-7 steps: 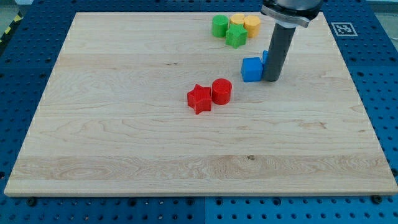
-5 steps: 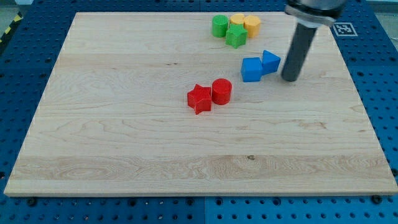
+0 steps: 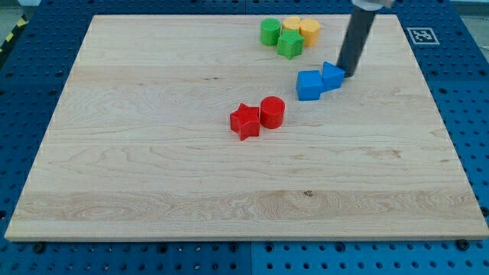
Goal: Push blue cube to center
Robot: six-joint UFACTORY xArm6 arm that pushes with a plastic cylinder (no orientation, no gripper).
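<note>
The blue cube [image 3: 309, 85] sits on the wooden board [image 3: 153, 153], right of the middle and toward the view's top. A second blue block [image 3: 332, 76] touches its upper right corner. My tip [image 3: 348, 73] stands just to the right of that second blue block, at its upper right edge, close to or touching it. The rod rises from there to the view's top.
A red star-shaped block [image 3: 245, 121] and a red cylinder [image 3: 272, 111] sit together near the board's middle. At the view's top stand a green cylinder [image 3: 270, 32], a green block [image 3: 289, 44], a yellow block [image 3: 291, 25] and a yellow cylinder [image 3: 309, 30].
My tip moved from beside the blue cube's right face out to the right, then up toward the view's top, to the second blue block's upper right. The blocks have not visibly moved.
</note>
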